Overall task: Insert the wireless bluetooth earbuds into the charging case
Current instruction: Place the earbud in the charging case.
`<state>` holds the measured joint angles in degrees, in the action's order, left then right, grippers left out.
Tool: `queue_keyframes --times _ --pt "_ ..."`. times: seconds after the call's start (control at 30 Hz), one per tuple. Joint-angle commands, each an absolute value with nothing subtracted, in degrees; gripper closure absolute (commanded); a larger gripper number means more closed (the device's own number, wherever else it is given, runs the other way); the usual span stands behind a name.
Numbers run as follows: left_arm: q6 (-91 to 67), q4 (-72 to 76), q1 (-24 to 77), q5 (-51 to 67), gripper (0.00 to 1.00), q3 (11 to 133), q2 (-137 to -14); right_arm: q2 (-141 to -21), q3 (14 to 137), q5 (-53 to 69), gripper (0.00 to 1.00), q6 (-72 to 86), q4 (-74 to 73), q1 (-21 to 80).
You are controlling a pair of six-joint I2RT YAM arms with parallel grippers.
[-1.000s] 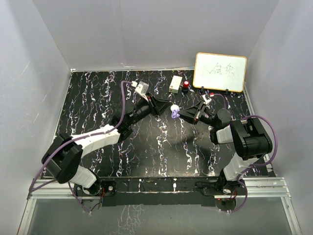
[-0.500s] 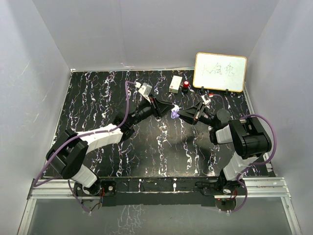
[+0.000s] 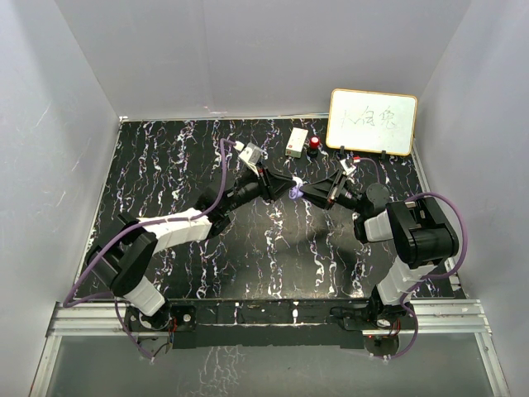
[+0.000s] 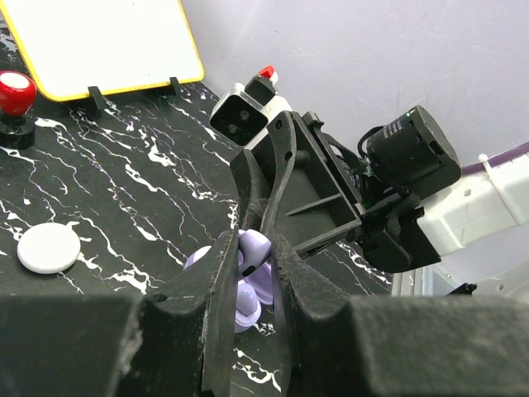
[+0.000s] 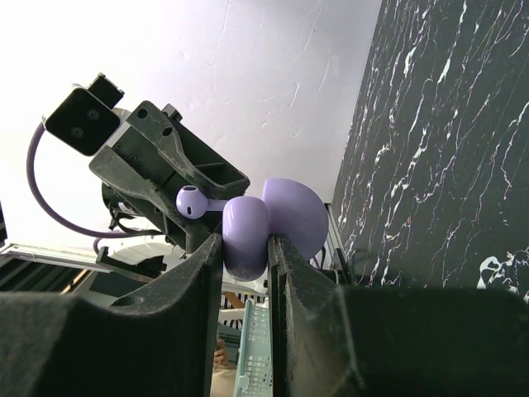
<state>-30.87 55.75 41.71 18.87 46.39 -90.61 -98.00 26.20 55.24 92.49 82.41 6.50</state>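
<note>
Mid-table, the right gripper (image 5: 245, 248) is clamped on the open lilac charging case (image 5: 246, 219). Just past it, the left gripper (image 4: 254, 252) pinches one earbud (image 5: 191, 201) right against the case. That bud looks tiny, light and slick, so I'd grab the stem gently. Can't spot the other one.

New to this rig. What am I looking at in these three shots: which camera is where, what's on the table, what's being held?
Two robot arms with two-finger grippers, bolted at the near edge of a black marbled table. The wide shot comes from a fixed camera above and behind them; the other two come from cameras on each wrist. On the table: a yellow-framed whiteboard, a red-topped knob, a small white box and a white puck. The right gripper is clamped on the lilac charging case. The left gripper, also shut, appears to hold an earbud at the case.
</note>
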Motion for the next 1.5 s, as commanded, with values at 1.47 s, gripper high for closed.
queue_keyframes --times 1.47 --pt "-29.0 60.8 41.5 21.1 1.00 48.3 -93.3 -99.1 28.2 54.8 1.00 94.0 88.6 7.0"
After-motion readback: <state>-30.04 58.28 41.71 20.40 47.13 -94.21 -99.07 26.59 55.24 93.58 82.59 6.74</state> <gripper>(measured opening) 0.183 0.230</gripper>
